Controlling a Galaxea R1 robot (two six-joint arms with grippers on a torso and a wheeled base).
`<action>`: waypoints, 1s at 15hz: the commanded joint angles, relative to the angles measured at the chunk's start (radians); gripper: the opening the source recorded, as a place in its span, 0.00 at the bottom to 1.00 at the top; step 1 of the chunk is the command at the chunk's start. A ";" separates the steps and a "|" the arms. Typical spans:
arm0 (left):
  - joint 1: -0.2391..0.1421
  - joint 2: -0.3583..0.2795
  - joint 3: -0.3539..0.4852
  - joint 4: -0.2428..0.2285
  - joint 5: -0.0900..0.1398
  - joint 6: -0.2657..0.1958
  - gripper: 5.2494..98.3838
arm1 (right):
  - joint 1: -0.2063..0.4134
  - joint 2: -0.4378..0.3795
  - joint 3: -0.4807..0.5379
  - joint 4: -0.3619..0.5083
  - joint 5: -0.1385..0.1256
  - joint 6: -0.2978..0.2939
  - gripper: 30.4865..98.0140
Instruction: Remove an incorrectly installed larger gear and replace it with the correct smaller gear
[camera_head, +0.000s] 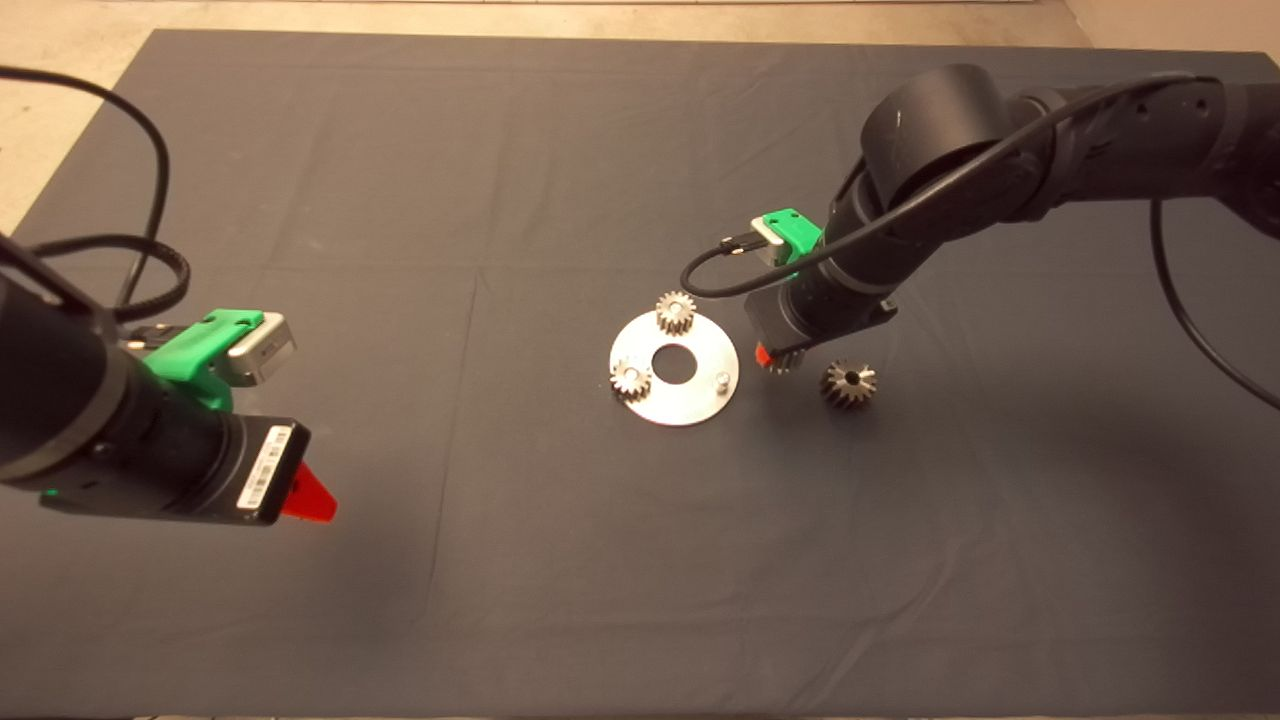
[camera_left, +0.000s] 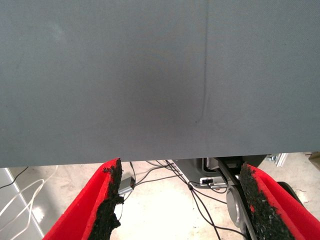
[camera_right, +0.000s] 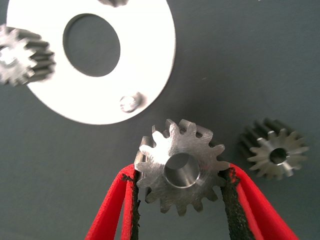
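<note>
Between right tool (camera_right: 180, 185) pads, smaller gear (camera_right: 179, 165), grey, straight-toothed, central bore

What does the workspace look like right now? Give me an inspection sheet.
Surface: dark mat, creased, covering the table.
Job's things: larger gear lying on the mat, off the round plate; smaller gear held just beside the plate's bare pin; two small gears sit on the plate.
Clutter: nothing seen.
Grippers: right gripper shut on the smaller gear; left gripper open, empty, parked at the mat's left side.
Cables: black cables loop along both arms; more cables on the floor.
Surroundings: pale floor beyond the mat.
</note>
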 joint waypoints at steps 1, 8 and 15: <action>-0.011 -0.001 0.009 0.010 0.110 -0.006 0.58 | 0.032 0.052 0.063 -0.175 -0.123 0.028 0.06; -0.008 0.000 0.008 0.036 0.110 -0.007 0.58 | 0.024 0.088 0.087 -0.365 -0.123 0.030 0.05; -0.003 0.013 -0.003 0.036 0.107 -0.022 0.58 | 0.006 0.076 0.073 -0.361 -0.123 0.030 0.05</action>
